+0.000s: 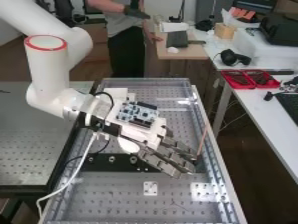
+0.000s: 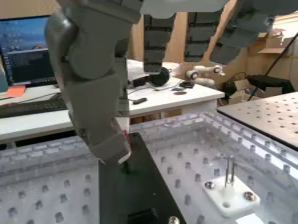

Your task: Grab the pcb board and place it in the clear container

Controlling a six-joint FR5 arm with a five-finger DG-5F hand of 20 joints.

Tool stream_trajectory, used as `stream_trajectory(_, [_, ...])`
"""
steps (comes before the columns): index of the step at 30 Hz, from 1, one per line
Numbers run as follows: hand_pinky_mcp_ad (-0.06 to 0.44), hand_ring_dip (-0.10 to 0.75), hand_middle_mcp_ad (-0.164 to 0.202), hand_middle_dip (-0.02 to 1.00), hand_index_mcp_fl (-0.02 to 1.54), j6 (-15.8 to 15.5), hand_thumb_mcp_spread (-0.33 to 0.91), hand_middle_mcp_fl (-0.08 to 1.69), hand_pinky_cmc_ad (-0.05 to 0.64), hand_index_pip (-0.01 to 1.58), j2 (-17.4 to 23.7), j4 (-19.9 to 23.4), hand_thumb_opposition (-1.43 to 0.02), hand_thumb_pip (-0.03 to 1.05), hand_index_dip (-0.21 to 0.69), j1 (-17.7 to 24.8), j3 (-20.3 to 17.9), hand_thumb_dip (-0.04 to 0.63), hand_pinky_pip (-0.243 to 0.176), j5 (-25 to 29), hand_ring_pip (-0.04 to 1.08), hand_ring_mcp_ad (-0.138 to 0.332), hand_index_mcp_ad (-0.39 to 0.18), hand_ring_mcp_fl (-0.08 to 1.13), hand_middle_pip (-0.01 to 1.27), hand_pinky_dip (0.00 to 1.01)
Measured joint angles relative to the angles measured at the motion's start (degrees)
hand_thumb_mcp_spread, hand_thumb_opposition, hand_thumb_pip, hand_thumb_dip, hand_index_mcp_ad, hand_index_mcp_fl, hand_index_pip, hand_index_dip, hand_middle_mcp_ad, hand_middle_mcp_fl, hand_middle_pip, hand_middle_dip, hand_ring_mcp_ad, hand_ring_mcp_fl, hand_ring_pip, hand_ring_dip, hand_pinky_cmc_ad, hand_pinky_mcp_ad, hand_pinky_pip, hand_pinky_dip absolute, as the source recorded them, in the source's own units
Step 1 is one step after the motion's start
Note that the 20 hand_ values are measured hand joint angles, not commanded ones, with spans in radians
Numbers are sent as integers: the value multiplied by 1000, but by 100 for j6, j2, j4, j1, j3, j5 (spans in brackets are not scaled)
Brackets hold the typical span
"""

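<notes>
- Thumb and index finger are nearly closed together, and we see nothing clamped between them.
- On the back of the hand, inward of the fingers, sits a circuit board (image 1: 138,114); it is fixed there and is not the one to grab.
- Just beside the fingertips, to the right, slants a slender reddish-brown piece (image 1: 202,142); we cannot tell what it is, nor whether they touch.
- We judge the step to be pulling the hand away. We would leave the board on the hand alone, sparing its components.
- We should move slowly over the worktop (image 1: 106,192), since the upright pins (image 2: 230,172) could snag a fingertip.
- Counting outward, we make it one circuit board, one slender piece, one dark strip (image 1: 110,162) across the worktop, two white plates (image 1: 151,188) nearer, and two upright pins.
- Farther off, on the right, we count two red trays (image 1: 250,86) side by side and one headset (image 1: 233,57).
</notes>
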Motion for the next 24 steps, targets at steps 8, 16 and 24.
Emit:
stream_trajectory(8, [150, 28, -23, 157, 691, 131, 735, 106, 291, 1152, 628, 69, -929, 405, 353, 282, -283, 278, -75, -122, 101, 131, -255, 16, 136, 195])
stream_trajectory(16, [141, 28, -24, 157, 744, 301, 735, 105, 295, 1086, 770, 168, -937, 405, 372, 859, -248, 278, -75, -567, 101, 126, -237, 16, 136, 195])
stream_trajectory(24, [152, 28, -23, 157, 771, 552, 738, 108, 295, 1054, 365, 238, -953, 405, 393, 1337, 138, 278, -75, -951, 101, 133, -227, 16, 138, 195])
